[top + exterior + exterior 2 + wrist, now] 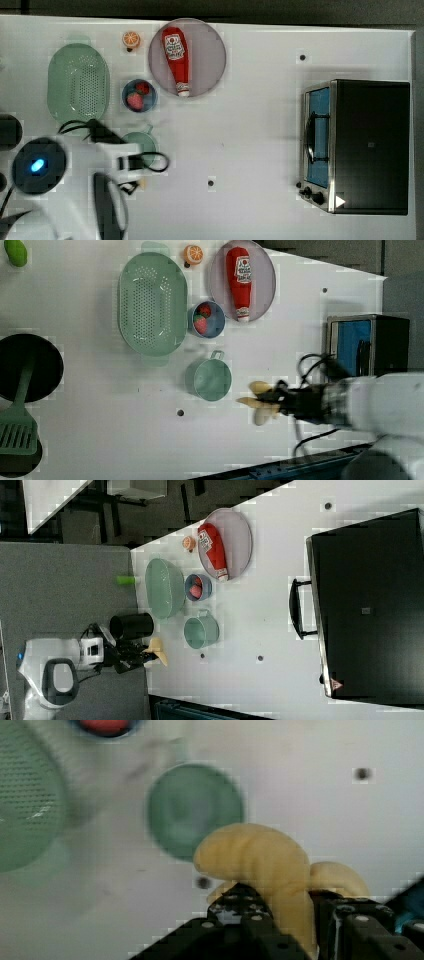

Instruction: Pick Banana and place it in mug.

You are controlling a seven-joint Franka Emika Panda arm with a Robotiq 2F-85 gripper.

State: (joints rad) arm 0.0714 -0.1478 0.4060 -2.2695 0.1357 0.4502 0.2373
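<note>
- My gripper [287, 920] is clamped on the banana [265, 865], fingers [250, 920] pinching its stem end, curved lobes protruding beyond them.
- The banana is off the table [100, 440], just beside the mug [212, 380], on the left view's right of it.
- Handling, as judged: light, rigid toy; smooth skin, so it may pivot; a mid-body hold suits it.
- The mug stands upright near the blue bowl [216, 325], handle toward it.

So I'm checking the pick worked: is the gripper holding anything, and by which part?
Yes: the gripper holds the banana, its fingers clamped on the lower stem end while the curved pieces stick out beyond them.
</note>
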